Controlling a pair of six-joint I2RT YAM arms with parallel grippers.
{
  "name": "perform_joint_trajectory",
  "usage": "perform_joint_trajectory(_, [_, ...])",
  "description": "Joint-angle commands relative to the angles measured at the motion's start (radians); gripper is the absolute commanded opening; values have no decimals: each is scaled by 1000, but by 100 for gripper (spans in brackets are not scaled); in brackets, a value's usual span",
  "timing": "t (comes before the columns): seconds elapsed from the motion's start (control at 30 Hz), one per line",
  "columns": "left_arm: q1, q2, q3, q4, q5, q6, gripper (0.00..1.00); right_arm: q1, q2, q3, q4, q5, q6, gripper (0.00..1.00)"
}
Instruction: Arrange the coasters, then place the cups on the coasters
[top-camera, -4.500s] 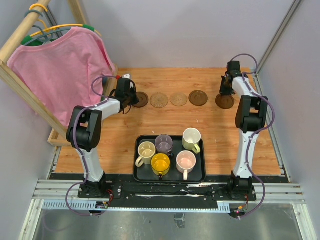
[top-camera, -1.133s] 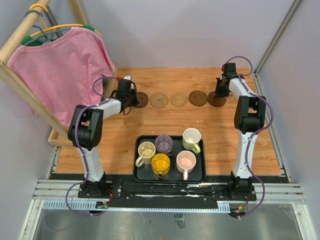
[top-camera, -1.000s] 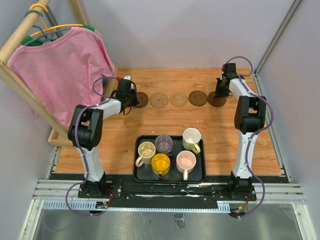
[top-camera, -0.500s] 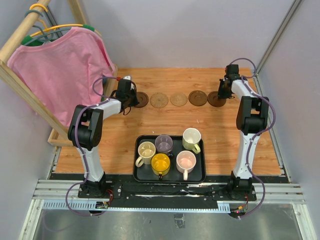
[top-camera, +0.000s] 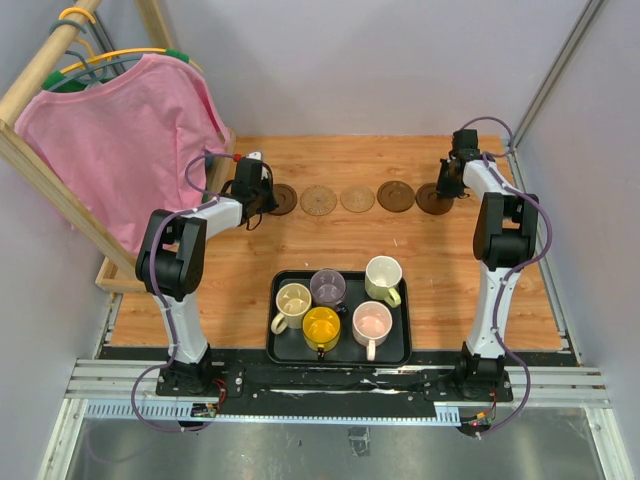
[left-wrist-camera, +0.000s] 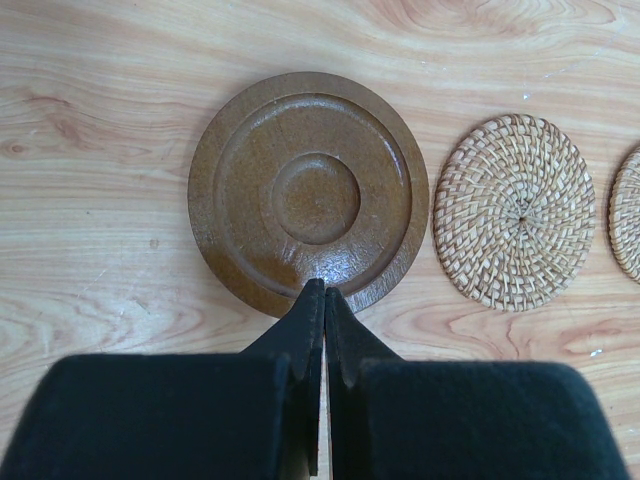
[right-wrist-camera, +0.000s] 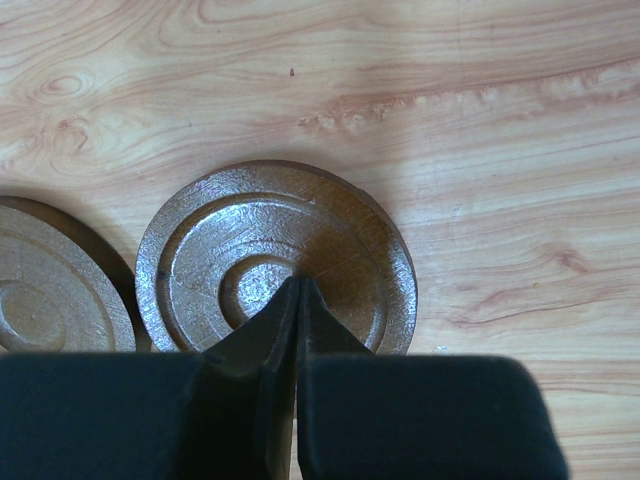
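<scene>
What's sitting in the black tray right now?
The tray holds the cream mug, grey-purple mug, pale green mug, yellow mug and pink mug. The floor beneath each is covered.

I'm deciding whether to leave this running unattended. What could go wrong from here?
1. The shut right gripper has its tips over the rightmost dark coaster, which lies almost against its dark neighbour. Another nudge might ride one over the other, or leave two cups too little room side by side.
2. The five cups stand crowded in the black tray. Lifting one could knock the next.
</scene>
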Motion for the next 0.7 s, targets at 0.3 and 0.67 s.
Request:
perform_joint_trajectory(0.3, [2, -16, 17, 2, -8, 7, 0, -35, -19, -37, -55, 54, 7, 1])
perform_joint_trajectory(0.67, [3, -7, 41, 12, -13, 12, 0, -35, -44, -44, -13, -23, -15, 3])
